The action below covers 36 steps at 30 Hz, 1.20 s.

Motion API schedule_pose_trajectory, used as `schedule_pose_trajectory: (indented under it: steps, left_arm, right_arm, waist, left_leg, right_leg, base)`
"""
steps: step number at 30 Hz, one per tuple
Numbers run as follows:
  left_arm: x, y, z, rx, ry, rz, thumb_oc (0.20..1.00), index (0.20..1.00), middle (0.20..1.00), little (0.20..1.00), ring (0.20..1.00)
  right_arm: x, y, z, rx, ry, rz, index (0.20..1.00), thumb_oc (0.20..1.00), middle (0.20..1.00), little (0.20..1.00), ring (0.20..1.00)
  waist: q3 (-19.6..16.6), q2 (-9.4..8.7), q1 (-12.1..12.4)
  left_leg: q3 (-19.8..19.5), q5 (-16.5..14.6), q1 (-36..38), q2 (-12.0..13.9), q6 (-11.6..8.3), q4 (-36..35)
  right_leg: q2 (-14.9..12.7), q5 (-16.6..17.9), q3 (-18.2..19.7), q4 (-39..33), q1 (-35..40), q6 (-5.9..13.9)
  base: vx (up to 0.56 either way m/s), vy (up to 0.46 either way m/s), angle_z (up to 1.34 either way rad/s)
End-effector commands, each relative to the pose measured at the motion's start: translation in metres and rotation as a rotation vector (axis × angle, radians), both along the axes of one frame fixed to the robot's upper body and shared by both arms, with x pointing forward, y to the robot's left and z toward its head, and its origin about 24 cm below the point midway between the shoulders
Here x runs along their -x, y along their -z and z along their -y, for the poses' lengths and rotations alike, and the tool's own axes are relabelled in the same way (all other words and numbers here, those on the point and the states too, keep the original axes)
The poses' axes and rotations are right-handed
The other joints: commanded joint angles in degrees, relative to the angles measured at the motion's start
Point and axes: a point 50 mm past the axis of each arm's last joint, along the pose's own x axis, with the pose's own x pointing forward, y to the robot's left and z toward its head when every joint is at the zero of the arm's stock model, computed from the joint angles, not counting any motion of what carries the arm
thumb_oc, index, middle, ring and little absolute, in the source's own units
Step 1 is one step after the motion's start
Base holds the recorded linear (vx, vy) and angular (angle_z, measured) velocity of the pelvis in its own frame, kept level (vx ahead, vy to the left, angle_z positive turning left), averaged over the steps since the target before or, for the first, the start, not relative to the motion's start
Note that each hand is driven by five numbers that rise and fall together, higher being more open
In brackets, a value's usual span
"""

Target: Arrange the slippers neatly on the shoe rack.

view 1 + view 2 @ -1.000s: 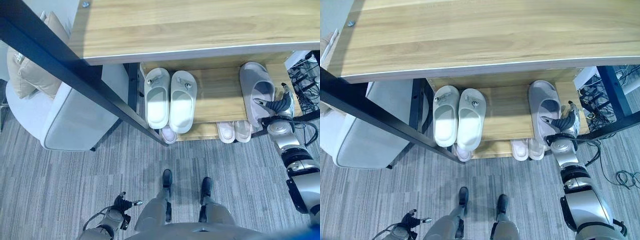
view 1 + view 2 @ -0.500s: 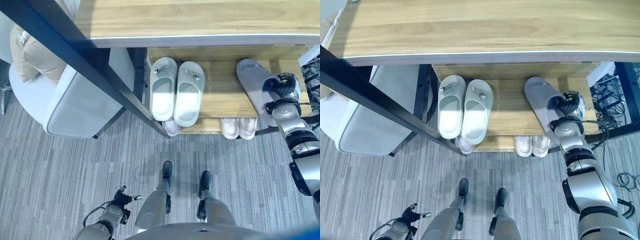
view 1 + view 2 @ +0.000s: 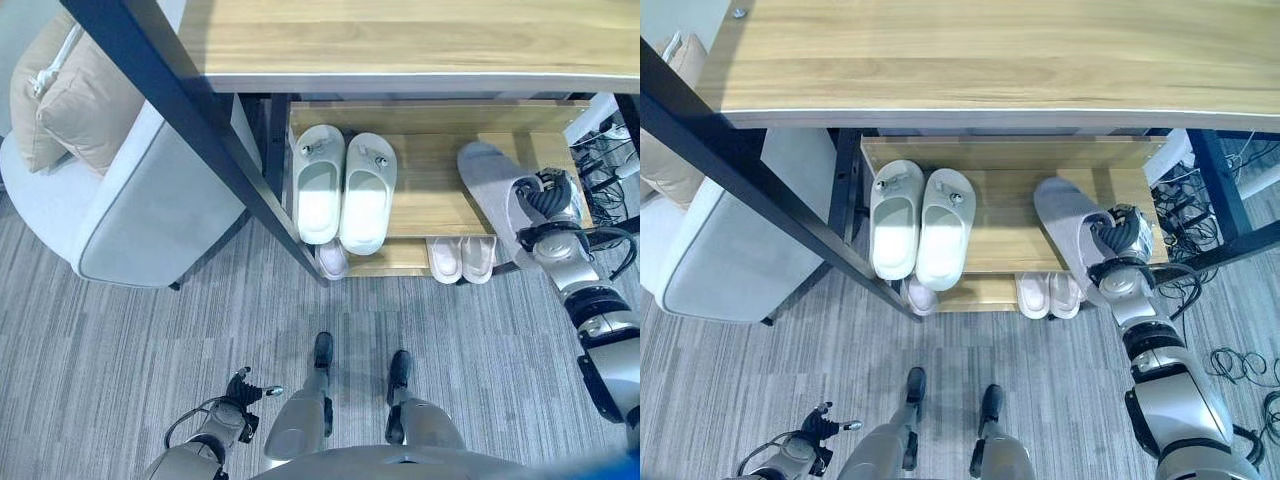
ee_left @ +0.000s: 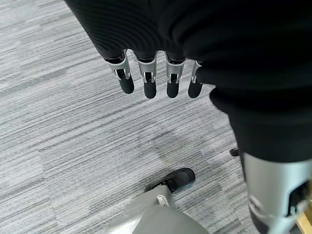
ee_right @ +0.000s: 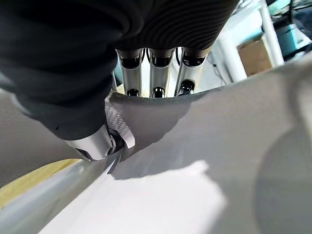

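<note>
Right hand [image 3: 1118, 238] fingers are being curled round the grey slipper's [image 3: 1068, 222] strap, so it is being gripped for straightening. It is being held askew on the shoe rack [image 3: 1010, 232], unlike the white pair [image 3: 917, 224].

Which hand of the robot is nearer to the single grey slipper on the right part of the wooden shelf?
The right. The right hand grips the grey foam slipper at its strap on the wooden shoe rack. The left hand hangs open low over the carpet, far from it.

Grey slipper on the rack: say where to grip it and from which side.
Grip the grey slipper by its strap edge, coming from the rack's open front. It lies tilted, heel end overhanging toward the robot, where the right hand already pinches that edge, fingers over, thumb under.
</note>
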Motion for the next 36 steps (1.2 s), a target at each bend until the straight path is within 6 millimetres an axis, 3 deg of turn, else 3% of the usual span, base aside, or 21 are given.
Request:
schedule_pose_trajectory:
  steps: [1,13,18,21,30,36]
  left_arm:
    - [0.010,0.004,-0.003,-0.027,0.002,-0.070,1.000,1.000,1.000,1.000,1.000]
    - [0.038,0.013,0.000,-0.012,-0.047,-0.144,1.000,1.000,1.000,1.000,1.000]
    - [0.045,0.013,-0.005,-0.019,-0.098,-0.146,1.000,1.000,1.000,1.000,1.000]
    - [0.056,0.014,-0.007,-0.021,-0.112,-0.164,1.000,1.000,1.000,1.000,1.000]
    - [0.088,0.020,-0.006,0.003,-0.165,-0.237,1.000,1.000,1.000,1.000,1.000]
    - [0.086,0.019,-0.007,0.018,-0.178,-0.218,1.000,1.000,1.000,1.000,1.000]
  right_arm:
    - [0.002,0.001,-0.010,-0.055,-0.010,0.079,0.200,0.200,0.200,0.200,0.200]
    - [0.047,0.033,-0.022,-0.223,-0.009,0.162,0.200,0.200,0.200,0.200,0.200]
    - [0.066,0.042,-0.024,-0.216,-0.041,0.147,0.200,0.200,0.200,0.200,0.200]
    - [0.084,0.048,-0.019,-0.184,-0.049,0.121,0.200,0.200,0.200,0.200,0.200]
    - [0.111,0.053,-0.022,-0.131,-0.129,0.071,0.200,0.200,0.200,0.200,0.200]
    - [0.124,0.073,-0.022,-0.170,-0.133,-0.025,0.200,0.200,0.200,0.200,0.200]
  waist:
    - [-3.38,-1.25,0.75]
    - [-7.14,-1.27,-0.54]
    - [-8.59,-0.99,-0.89]
    - [-9.67,-0.78,-1.05]
    - [-11.35,-0.28,-0.98]
    - [-11.79,-0.29,-1.54]
  left_leg:
    - [5.37,-6.64,2.85,2.32,-2.57,0.37]
    - [6.49,-8.47,8.50,2.68,-2.62,0.37]
    - [6.29,-8.86,10.43,2.93,-2.50,0.37]
    - [5.89,-9.37,12.71,3.09,-2.42,0.37]
    - [6.19,-9.86,16.64,3.71,-1.93,0.37]
    - [6.68,-10.69,18.92,3.15,-1.17,0.37]
  right_leg:
    - [-3.73,-2.29,2.08,1.01,1.42,3.61]
    - [-3.42,-3.80,2.09,0.31,7.00,3.65]
    - [-2.90,-4.67,2.27,0.45,8.91,3.39]
    - [-2.51,-6.20,1.96,1.64,11.11,3.09]
    - [-1.72,-7.46,2.57,2.74,13.57,2.63]
    - [-2.17,-7.38,3.31,3.51,14.49,3.10]
  base:
    - [0.02,-0.004,-0.03]
    - [0.00,-0.020,-0.03]
    - [-0.01,-0.028,-0.01]
    - [0.01,-0.023,0.00]
    - [-0.01,0.003,-0.02]
    - [0.01,0.064,-0.17]
